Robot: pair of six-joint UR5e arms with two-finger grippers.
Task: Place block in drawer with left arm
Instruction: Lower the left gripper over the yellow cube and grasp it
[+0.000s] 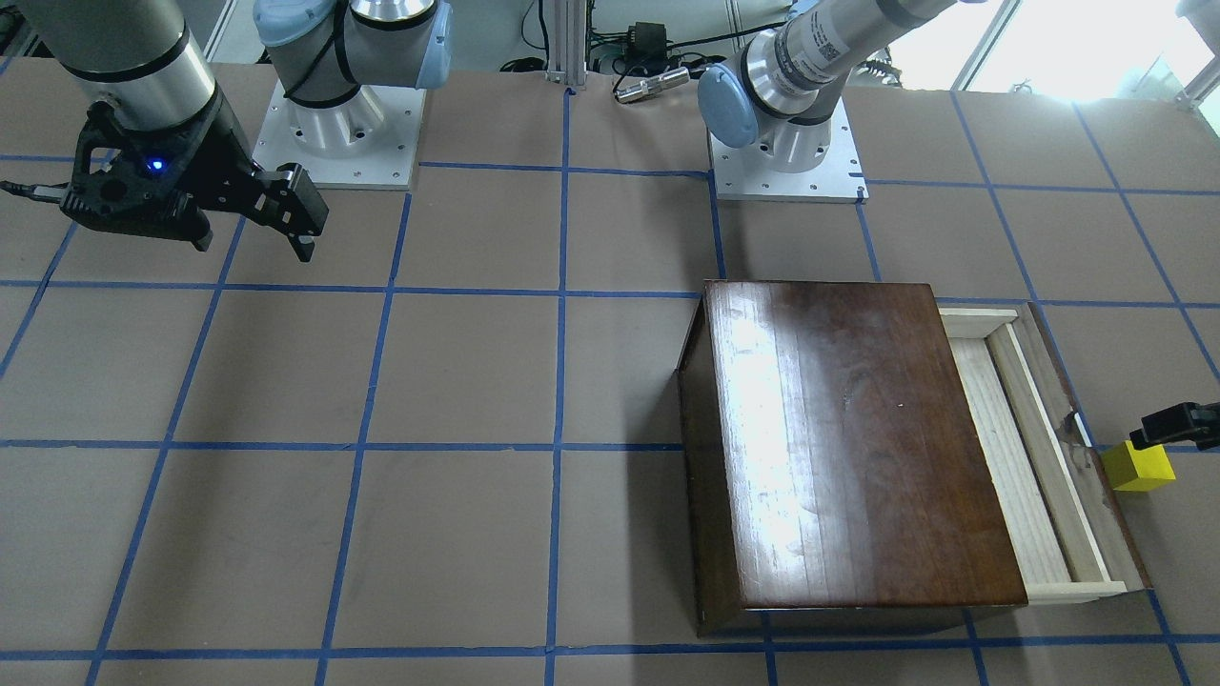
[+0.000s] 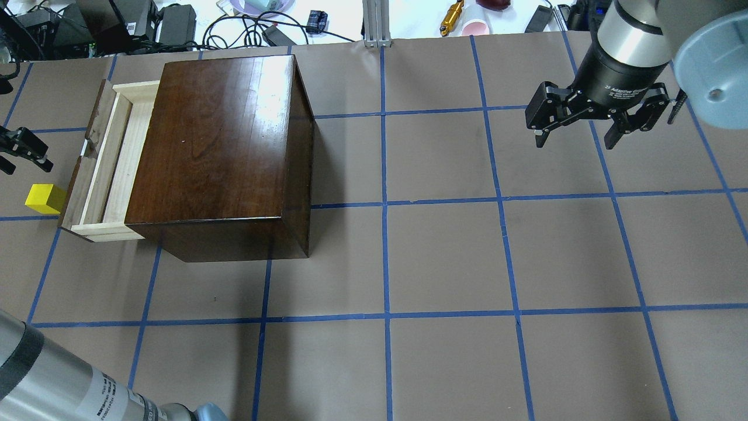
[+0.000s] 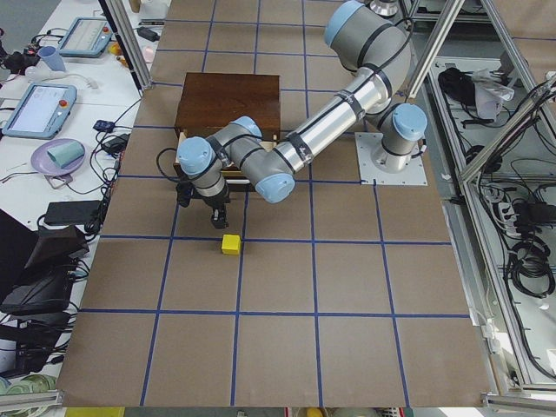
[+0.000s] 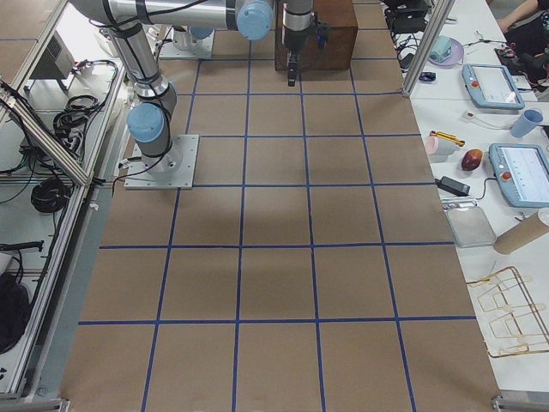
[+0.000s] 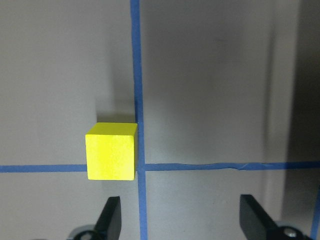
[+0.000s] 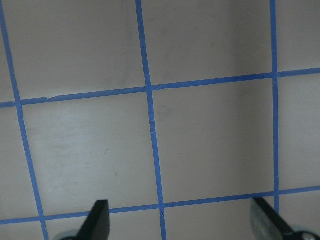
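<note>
Block: the block (image 5: 111,151) sits flat on the table (image 2: 444,257), tucked into the corner of a blue tape crossing (image 5: 139,167), one edge along the tape.
Drawer: the drawer (image 2: 120,169) is pulled part-way out of the wooden box (image 2: 216,134), pale tray showing and dark front panel facing outward.
Block versus drawer: the cube is outside the tray, on the table near the front panel (from overhead it looks close to touching, but the left side view shows a gap).
Left gripper: the left gripper (image 5: 182,220) hangs over the table by the drawer front with its jaws spread wide and nothing between them. In the wrist view the cube lies just ahead of one fingertip (image 5: 111,212), off to that side and not in the gap.
Right gripper: the right gripper (image 2: 575,137) hovers well away over bare gridded table on the far side of the box, fingers parted, gripping nothing.
</note>
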